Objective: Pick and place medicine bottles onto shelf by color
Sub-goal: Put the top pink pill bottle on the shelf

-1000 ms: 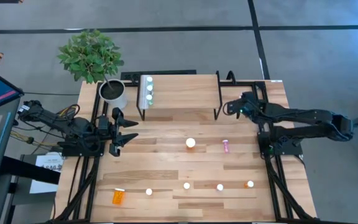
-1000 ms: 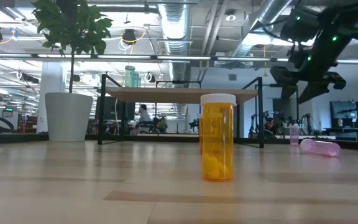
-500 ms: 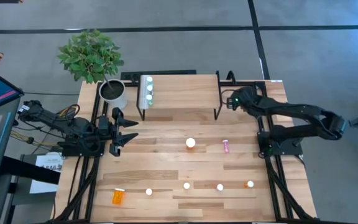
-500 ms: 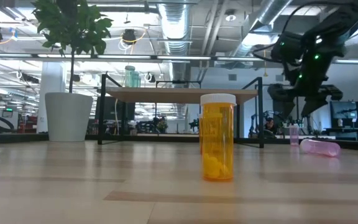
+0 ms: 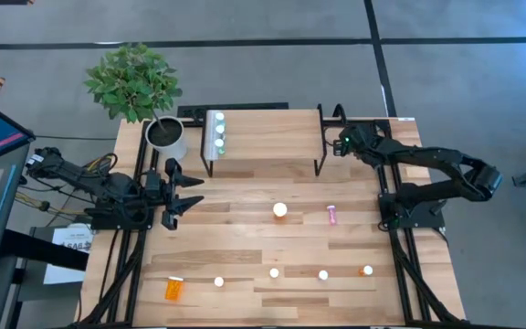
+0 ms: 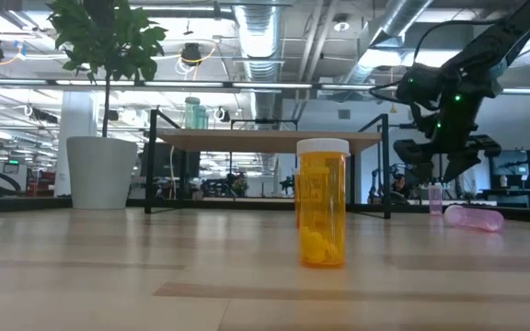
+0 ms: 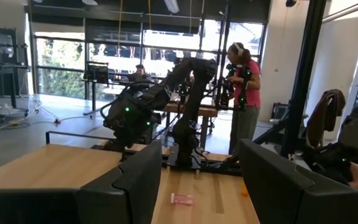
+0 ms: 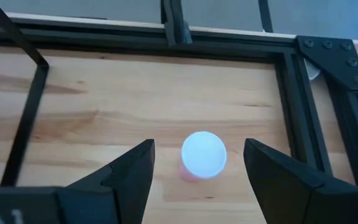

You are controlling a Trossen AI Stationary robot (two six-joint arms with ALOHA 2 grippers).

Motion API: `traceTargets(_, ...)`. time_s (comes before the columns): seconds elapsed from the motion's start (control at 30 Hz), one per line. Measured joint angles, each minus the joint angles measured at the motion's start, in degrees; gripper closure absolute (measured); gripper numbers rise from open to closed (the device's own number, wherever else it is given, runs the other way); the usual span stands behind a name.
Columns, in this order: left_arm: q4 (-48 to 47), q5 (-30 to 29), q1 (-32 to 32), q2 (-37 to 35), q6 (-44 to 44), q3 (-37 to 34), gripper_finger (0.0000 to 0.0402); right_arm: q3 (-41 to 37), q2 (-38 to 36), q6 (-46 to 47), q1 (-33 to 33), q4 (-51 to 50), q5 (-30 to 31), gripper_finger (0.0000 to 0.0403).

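Your right gripper (image 8: 197,165) hung with its fingers spread wide, gripping nothing, directly above a small pink white-capped pill bottle (image 8: 202,155) standing upright on the wooden tabletop (image 5: 245,238), at the table's one-o'clock corner just beside the right legs of the low light-wood shelf (image 5: 272,132). At the shelf's nine-o'clock end stood three white-capped bottles (image 5: 218,130). A pink bottle (image 5: 332,215) lay on its side near table centre, beside a large upright orange bottle (image 6: 323,215). Your left gripper (image 5: 188,193) waited at nine o'clock, fingers parted and empty.
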Motion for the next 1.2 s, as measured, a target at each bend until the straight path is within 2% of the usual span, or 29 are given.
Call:
traceTargets(0.47, 0.0, -0.5, 0.0, 0.0, -0.4, 0.0, 0.0201, 0.0, 0.0, 0.2, -3.0, 0.2, -4.7, 0.0188)
traceTargets(0.97, 0.0, -0.5, 0.0, 0.0, -0.5, 0.0, 0.0201, 0.0, 0.0, 0.2, -3.3, -0.4, -4.9, 0.0221)
traceTargets(1.2, 0.0, -0.5, 0.0, 0.0, -0.7, 0.0, 0.0201, 0.0, 0.0, 0.2, -3.3, -1.0, -4.9, 0.0248)
